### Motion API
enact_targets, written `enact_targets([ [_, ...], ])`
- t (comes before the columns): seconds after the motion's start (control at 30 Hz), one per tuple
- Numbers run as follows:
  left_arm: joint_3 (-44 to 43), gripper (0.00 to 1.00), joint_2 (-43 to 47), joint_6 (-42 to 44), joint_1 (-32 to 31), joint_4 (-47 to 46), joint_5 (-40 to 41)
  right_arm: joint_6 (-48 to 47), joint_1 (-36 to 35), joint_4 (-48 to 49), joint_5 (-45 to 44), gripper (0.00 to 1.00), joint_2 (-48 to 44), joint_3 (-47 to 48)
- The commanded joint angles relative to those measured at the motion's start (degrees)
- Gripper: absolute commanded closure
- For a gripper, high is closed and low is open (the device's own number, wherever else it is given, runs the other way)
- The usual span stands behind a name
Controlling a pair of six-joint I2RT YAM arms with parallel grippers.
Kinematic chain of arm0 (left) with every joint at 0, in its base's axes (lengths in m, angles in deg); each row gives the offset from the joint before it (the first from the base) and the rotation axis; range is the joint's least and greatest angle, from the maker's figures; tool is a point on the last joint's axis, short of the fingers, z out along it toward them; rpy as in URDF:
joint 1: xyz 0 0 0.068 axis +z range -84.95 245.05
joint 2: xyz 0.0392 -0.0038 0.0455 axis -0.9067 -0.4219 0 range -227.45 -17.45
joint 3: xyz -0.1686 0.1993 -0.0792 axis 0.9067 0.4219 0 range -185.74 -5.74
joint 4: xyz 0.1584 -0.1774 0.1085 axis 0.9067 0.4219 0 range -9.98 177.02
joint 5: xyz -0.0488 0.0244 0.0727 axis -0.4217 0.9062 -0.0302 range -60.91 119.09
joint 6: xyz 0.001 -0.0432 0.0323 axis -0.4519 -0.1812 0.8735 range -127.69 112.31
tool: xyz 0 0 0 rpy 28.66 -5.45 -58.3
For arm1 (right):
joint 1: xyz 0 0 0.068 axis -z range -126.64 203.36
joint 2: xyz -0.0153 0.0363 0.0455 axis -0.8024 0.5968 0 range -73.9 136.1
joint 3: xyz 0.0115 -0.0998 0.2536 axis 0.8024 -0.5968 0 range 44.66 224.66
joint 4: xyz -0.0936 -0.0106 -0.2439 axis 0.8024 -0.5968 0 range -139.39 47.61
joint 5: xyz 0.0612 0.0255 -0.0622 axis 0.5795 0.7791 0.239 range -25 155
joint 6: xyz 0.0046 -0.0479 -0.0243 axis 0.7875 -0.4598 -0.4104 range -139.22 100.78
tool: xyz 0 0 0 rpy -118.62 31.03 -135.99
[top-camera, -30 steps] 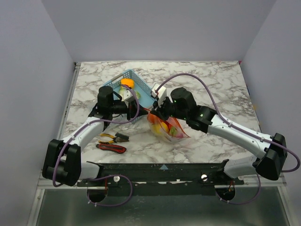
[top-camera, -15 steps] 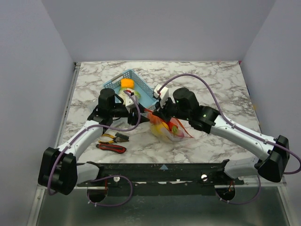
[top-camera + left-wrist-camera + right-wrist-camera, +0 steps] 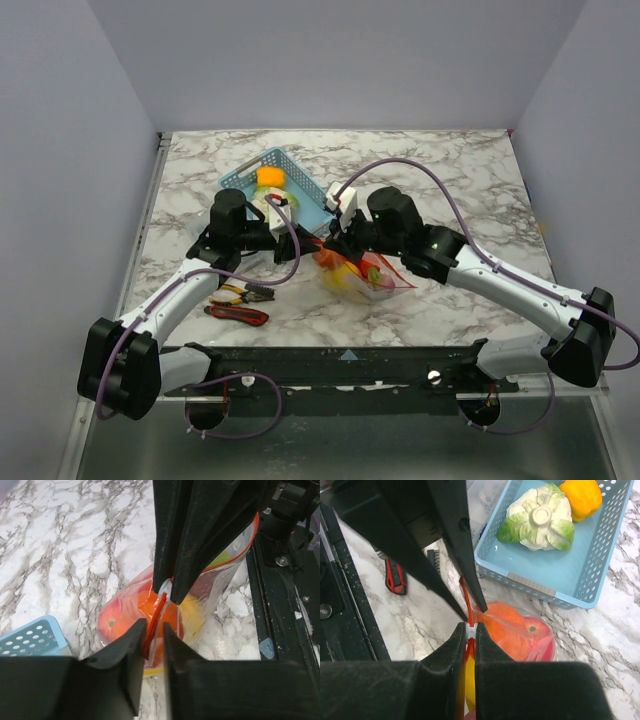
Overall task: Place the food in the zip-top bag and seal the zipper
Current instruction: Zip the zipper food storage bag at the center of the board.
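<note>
Sealing step under way: both grippers meet at the zipper (image 3: 156, 615) of the bag (image 3: 372, 284).
Next, likely pinch and slide along; right gripper (image 3: 470, 628) clamps the zipper, left gripper (image 3: 155, 626) straddles it slightly apart. Bag holds fruit (image 3: 515, 630), just beside basket (image 3: 600, 555) holding cabbage (image 3: 537, 517) and pepper (image 3: 580, 494). No readable writing.

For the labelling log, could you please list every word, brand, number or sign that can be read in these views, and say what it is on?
None can be read.
The blue basket, the zip-top bag, its zipper and the red-handled tools show no lettering.
The only sign is a small pale triangle on the black rail. It carries no text.
</note>
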Motion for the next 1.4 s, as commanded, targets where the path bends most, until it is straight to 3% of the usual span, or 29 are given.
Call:
enact_targets([
  [0.0,-0.43,0.88,0.82,1.47,-0.29,0.06,2.46,-0.12,-0.09,-0.34,0.99,0.99,-0.54,0.54],
  [0.1,-0.32,1.0,0.84,0.86,-0.29,-0.82,4.39,0.1,-0.14,-0.8,0.46,0.99,-0.96,0.49],
  [0.63,-0.91,1.0,0.1,0.2,3.99,0.91,15.83,1.71,-0.11,-10.07,-10.23,1.0,-9.78,-2.16],
  [1.37,-1.37,1.0,1.19,2.1,7.04,3.33,15.15,9.34,-0.11,-30.59,-17.45,1.0,-26.03,-3.0],
])
